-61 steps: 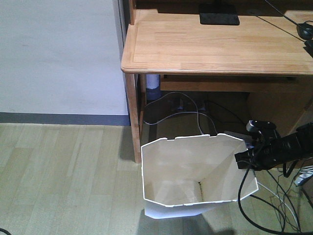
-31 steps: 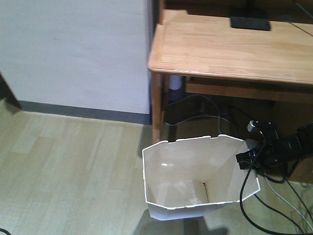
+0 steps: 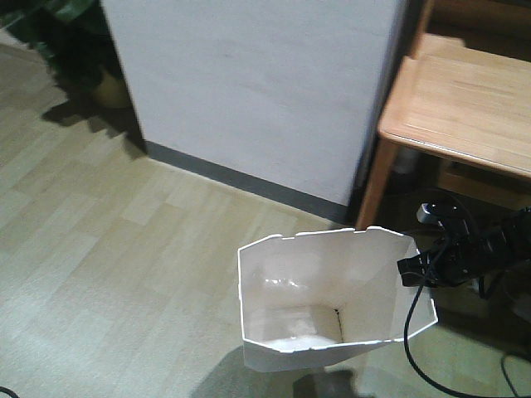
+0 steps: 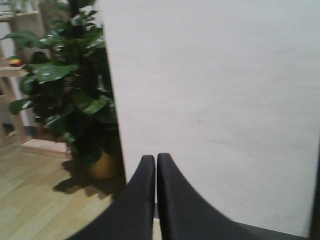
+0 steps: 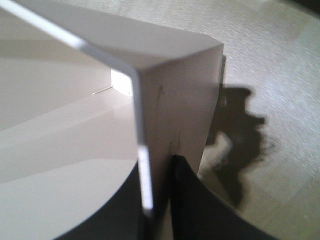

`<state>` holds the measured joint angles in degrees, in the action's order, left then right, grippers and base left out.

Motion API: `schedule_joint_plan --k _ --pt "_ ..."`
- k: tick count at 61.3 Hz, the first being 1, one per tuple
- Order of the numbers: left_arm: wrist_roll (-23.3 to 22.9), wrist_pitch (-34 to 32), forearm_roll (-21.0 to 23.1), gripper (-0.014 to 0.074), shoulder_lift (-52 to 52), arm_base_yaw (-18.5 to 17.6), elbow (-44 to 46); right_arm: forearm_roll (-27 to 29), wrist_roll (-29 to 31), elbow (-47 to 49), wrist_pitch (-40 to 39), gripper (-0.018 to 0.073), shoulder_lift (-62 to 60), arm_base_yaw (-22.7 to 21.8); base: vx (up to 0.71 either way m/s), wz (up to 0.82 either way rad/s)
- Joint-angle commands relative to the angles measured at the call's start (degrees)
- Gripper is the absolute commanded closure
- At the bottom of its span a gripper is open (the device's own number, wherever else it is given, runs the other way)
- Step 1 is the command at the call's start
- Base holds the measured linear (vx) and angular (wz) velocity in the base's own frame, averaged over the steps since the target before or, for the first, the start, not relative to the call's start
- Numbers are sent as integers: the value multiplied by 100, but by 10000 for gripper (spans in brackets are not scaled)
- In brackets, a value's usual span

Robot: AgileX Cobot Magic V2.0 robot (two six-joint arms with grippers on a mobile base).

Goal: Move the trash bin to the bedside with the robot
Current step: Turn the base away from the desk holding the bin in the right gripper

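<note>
left pincer [image 4: 156, 159]: fingers pressed together, nothing between them, pointing at a white wall panel [image 4: 215, 100]; in the left wrist view a leafy plant [image 4: 65, 95] in a yellow-brown pot [image 4: 105, 167] sits at 9 o'clock of the pincer, with a wooden shelf [image 4: 15, 55] at the frame's far left edge; front view, left to right: the plant [image 3: 58, 21] is dark in the 10 o'clock corner, casting shadow on the pale plank floor [image 3: 108, 249]; the wall panel [image 3: 249, 91] fills 12 o'clock, with a grey baseboard [image 3: 241, 178] along its foot; trash bin [image 3: 282, 265] is at 6 o'clock of the frame, out on open floor in front of the panel, mouth facing up toward the camera, notched rim visible, cream inside, nothing in it; can't tell if its base touches the floor, only a shadow shows below it; right pincer [image 3: 408, 272] is at the bin's 3 o'clock rim, black arm coming in from the right edge, black cable [image 3: 408, 332] looping down from it just beside the bin's right wall; light wooden bench [image 3: 465, 108] at 2 o'clock, its leg [image 3: 369, 186] just behind the bin's far right corner, not touching; right wrist view confirms the grip: the bin [image 5: 180, 95] wall stands on edge between the two black fingers [image 5: 195, 205], one inside, one outside, so the right pincer [image 5: 155, 170] is pinching the thin rim wall near a corner of the octagon
</note>
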<state>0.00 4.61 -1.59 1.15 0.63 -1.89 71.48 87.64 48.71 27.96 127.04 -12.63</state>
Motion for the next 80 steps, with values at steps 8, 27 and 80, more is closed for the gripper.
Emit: schedule_joint_plan --k 8,27,80 --pt "-79 -423 54 603 36 -40 -67 329 -39 87 1041 564 -389 -7 8 52" --pt "-79 -423 54 603 36 -40 -67 329 -39 87 1041 564 -389 -7 12 48" --pt "-79 -423 54 603 36 -40 -67 329 -39 87 1041 564 -389 -7 12 48"
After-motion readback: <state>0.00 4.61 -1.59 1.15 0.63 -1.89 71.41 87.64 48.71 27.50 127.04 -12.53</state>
